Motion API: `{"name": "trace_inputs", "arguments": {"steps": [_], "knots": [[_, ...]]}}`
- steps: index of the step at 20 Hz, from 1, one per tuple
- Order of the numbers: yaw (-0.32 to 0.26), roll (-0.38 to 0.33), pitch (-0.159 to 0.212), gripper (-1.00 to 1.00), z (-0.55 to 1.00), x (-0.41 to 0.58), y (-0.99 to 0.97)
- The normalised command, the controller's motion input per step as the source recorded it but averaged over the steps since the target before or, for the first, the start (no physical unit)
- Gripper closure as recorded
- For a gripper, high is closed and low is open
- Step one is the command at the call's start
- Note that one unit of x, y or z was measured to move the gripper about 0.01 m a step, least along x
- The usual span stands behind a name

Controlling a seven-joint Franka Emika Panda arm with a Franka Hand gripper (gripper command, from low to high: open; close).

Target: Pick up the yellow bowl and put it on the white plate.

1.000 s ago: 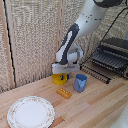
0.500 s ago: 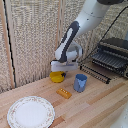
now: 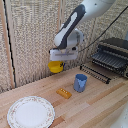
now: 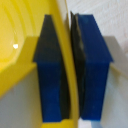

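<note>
- Plate [image 3: 31,111] lies on the table [image 3: 95,107], toward the exterior view's left, nearest the camera.
- Block [image 3: 63,93] lies on the table between plate and cup [image 3: 80,82]; cup stands just right of block.
- Bowl [image 3: 56,66] hangs clear above the table, held by the gripper [image 3: 58,62], behind the block.
- Toaster oven [image 3: 113,56] sits at far right.

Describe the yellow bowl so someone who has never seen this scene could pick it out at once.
Follow the robot arm down to its white gripper. The yellow bowl hangs from it, above the wooden table, its rim pinched between the blue fingers. Unlike the flat orange block and blue cup, it is off the table.
</note>
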Motion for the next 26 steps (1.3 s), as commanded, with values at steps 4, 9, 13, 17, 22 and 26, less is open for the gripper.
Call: {"name": "trace_inputs", "arguments": {"steps": [4, 9, 13, 17, 22, 26], "knots": [[0.043, 0.080, 0.000, 1.00, 0.87, -0.002, 0.53], [0.054, 0.077, 0.000, 1.00, 0.83, -0.055, 0.60], [0.041, 0.036, -0.013, 1.00, 0.63, -0.356, 0.66], [0.033, 0.008, -0.029, 1.00, 0.32, -0.548, 0.65], [0.065, 0.000, -0.003, 1.00, 0.04, -0.554, 0.58], [0.104, 0.004, 0.007, 1.00, -0.17, -0.633, 0.42]]}}
